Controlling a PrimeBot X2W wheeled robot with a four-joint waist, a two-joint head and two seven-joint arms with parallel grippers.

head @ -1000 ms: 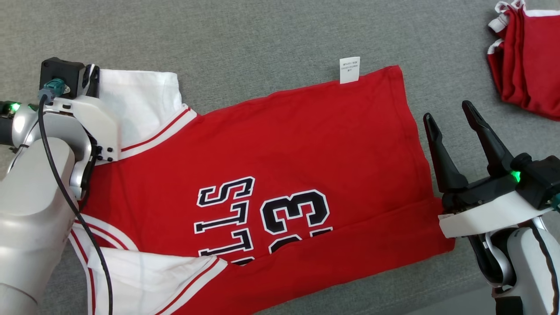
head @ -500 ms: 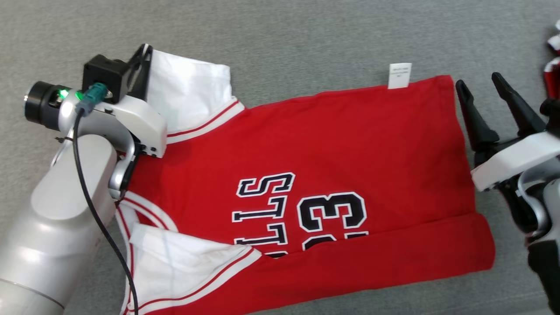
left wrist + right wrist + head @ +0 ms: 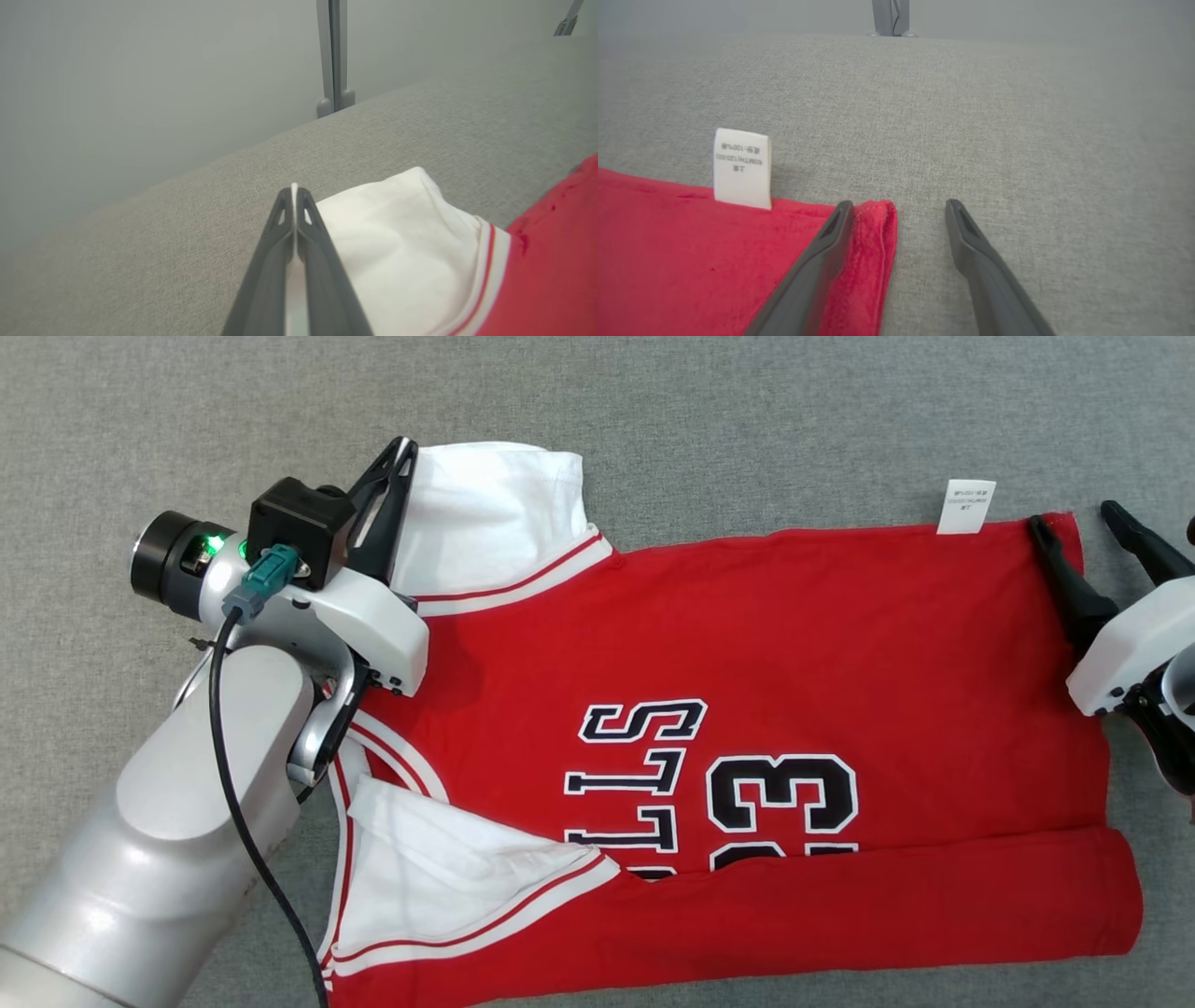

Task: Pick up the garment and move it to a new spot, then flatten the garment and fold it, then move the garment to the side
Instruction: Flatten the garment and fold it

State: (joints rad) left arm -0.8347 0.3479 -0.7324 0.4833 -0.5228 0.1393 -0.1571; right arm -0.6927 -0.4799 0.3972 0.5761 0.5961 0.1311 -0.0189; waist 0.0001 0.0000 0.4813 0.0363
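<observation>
The garment (image 3: pixel 747 644), a red jersey with white sleeves, lies spread on the grey surface (image 3: pixel 747 420). Its near-left corner is cut off by the bottom of the head view. A folded-up band along its near side hides the lower part of the black lettering, and the collar shows just right of the left arm.

The left gripper (image 3: pixel 397 457) is clenched on the edge of the far white sleeve (image 3: pixel 485 513); a thin white strip shows between its fingers (image 3: pixel 294 186). The right gripper (image 3: pixel 1074 515) is spread wide across the far right corner, one finger over red cloth and the other over bare grey (image 3: pixel 899 203). Whether it touches the cloth cannot be told.

A white label (image 3: pixel 969 506) sticks out past the far hem. Beyond that hem the surface is open.
</observation>
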